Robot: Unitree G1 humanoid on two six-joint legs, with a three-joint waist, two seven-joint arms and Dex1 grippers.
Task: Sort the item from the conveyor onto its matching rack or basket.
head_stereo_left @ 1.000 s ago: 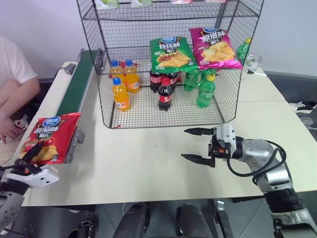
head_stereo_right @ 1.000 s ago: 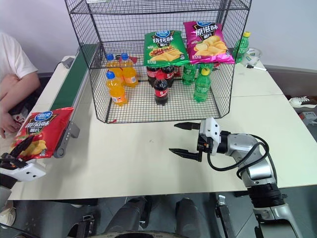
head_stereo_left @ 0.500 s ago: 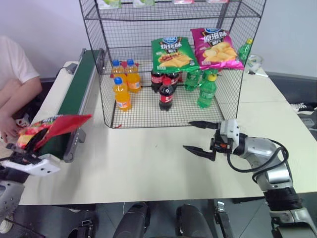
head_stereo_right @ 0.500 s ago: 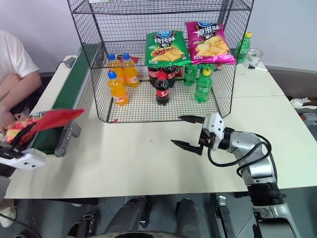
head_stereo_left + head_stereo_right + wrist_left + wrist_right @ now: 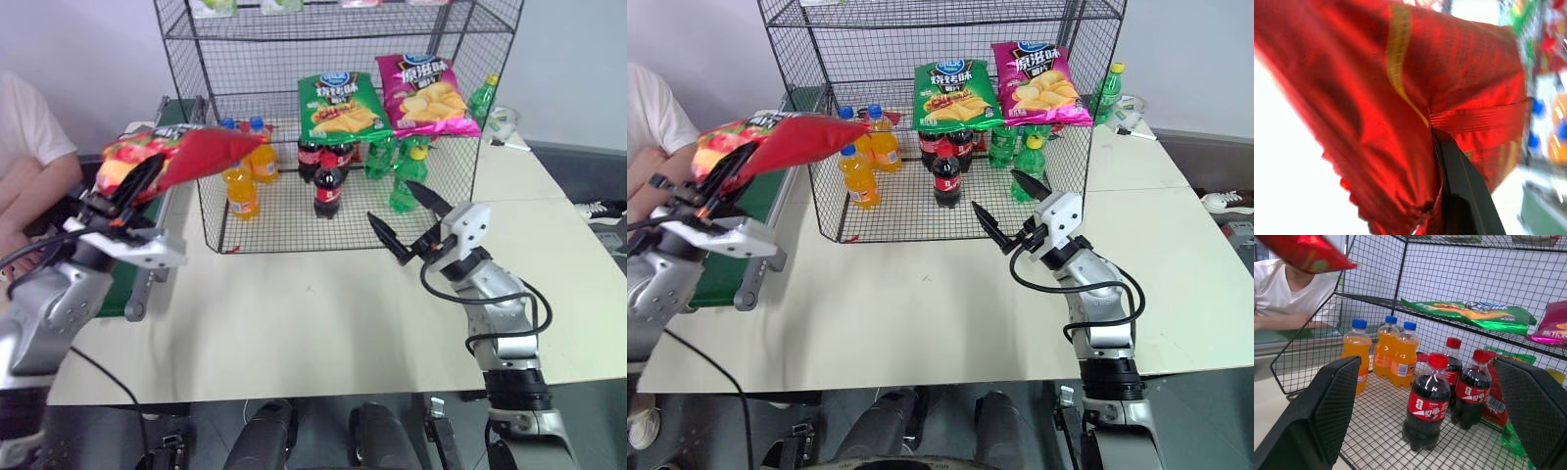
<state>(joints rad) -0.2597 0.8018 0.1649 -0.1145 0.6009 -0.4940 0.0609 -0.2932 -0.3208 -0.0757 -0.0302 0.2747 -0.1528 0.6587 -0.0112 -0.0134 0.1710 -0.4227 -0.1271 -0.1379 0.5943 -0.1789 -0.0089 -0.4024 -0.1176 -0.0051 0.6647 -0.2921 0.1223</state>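
Head views: the left gripper (image 5: 125,188) is closed on the red bag (image 5: 186,155), holding it in the air above the near end of the conveyor (image 5: 147,196), just left of the rack (image 5: 333,127). The bag lies nearly flat, its free end pointing at the rack's front left corner. The left forearm slants up from the lower left. The right gripper (image 5: 409,217) hovers over the table (image 5: 294,313) before the rack's lower tier, fingers spread wide and empty, angled upward toward the mesh; its forearm rises from below. On the middle shelf lie a green bag (image 5: 340,105) and a pink bag (image 5: 427,93). A person's arm (image 5: 34,171) rests beyond the conveyor.

Left wrist view: close up, the red foil (image 5: 1400,107) is pinched at its crimped seam by a black finger (image 5: 1462,191); the background is blurred.

Right wrist view: between the two spread fingers (image 5: 1327,406) the lower tier shows clearly: three orange bottles (image 5: 1386,355) and three cola bottles (image 5: 1427,406) standing inside. The red bag's tip (image 5: 1303,252) hangs in the air outside the rack's corner, with the person behind it.
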